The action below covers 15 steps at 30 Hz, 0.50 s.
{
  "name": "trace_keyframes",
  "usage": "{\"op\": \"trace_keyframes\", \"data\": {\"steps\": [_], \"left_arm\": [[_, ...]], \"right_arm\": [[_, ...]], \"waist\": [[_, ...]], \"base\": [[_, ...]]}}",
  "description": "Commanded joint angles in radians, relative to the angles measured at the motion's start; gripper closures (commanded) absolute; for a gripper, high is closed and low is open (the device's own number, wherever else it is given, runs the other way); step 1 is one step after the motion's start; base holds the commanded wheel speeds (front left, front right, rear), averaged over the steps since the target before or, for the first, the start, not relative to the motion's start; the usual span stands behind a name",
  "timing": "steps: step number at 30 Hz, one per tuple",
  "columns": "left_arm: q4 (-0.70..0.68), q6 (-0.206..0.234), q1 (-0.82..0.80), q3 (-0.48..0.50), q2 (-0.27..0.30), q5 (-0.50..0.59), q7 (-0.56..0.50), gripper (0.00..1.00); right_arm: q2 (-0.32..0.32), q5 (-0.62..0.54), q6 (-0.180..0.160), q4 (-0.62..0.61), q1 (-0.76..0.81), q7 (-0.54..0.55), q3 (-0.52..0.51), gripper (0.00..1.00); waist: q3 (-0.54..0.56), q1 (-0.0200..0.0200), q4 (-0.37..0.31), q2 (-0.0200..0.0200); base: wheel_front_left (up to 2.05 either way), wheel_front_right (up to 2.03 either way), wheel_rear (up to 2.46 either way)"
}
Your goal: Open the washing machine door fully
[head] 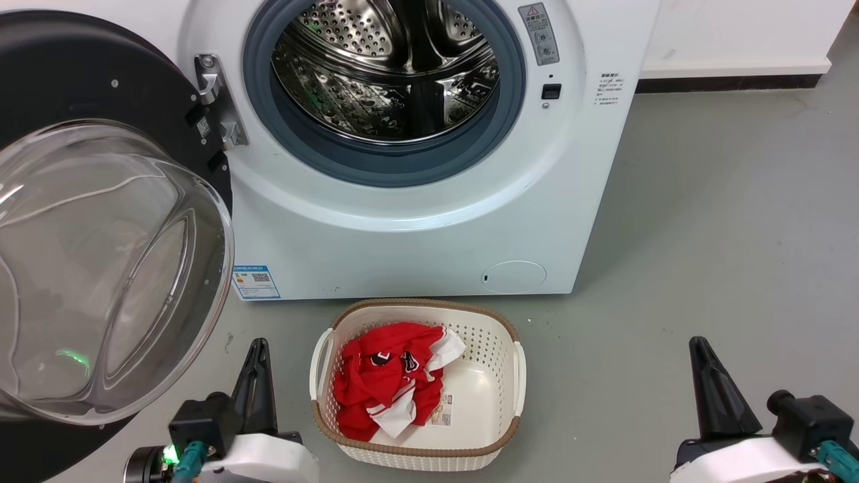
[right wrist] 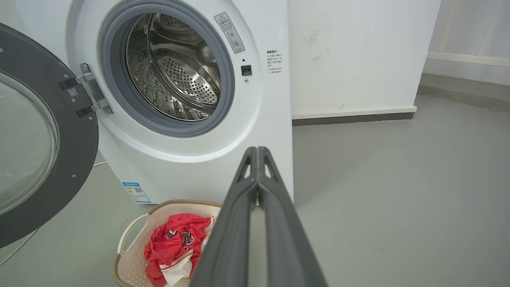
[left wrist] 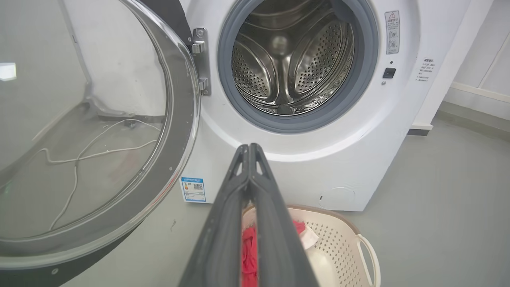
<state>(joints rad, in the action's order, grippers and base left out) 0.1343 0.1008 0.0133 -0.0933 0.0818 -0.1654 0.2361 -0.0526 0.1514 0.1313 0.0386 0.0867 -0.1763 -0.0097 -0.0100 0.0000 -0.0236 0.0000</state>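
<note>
While the washing machine door (head: 100, 221) hangs swung out to the robot's left on its steel hinge (head: 216, 100), the drum (head: 389, 74) of the washing machine (head: 402, 228) lies wide open to the room. The door's glass bowl faces back towards the robot, and I judge it is at or very near its full swing.

Both arms sit low and clear of the machine. The left end effector (head: 258, 349) has its two fingers pressed together on nothing, close beside the door's lower rim. The right end effector (head: 699, 345) is likewise closed and empty, well apart on the bare floor side.

The trouble I would watch for is on the left. If that arm sweeps outward, it could clip the bulging glass or nudge the door back towards the opening. A hard push against the hinge stop might also make the door rebound. The cream laundry basket (head: 416, 456) with its red garment (head: 386, 386) stands just before the machine, so a forward roll could shove it.
</note>
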Motion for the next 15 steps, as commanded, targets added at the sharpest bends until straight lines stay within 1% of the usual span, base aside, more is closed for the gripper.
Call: {"op": "trace_keyframes", "data": {"steps": [1,15], "left_arm": [[-0.011,-0.008,-0.024,0.009,-0.002,-0.042,-0.008,1.0],[0.01,-0.05,-0.043,0.046,-0.008,-0.308,-0.072,1.0]], "right_arm": [[-0.006,0.047,0.0,-0.009,-0.021,0.004,0.0,1.0],[-0.021,0.333,0.0,0.034,-0.059,0.043,0.0,1.0]], "waist": [[0.0,0.0,0.0,0.0],[0.001,0.0,0.003,0.0]], "base": [[0.0,0.0,0.0],[0.0,0.0,0.0]]}}
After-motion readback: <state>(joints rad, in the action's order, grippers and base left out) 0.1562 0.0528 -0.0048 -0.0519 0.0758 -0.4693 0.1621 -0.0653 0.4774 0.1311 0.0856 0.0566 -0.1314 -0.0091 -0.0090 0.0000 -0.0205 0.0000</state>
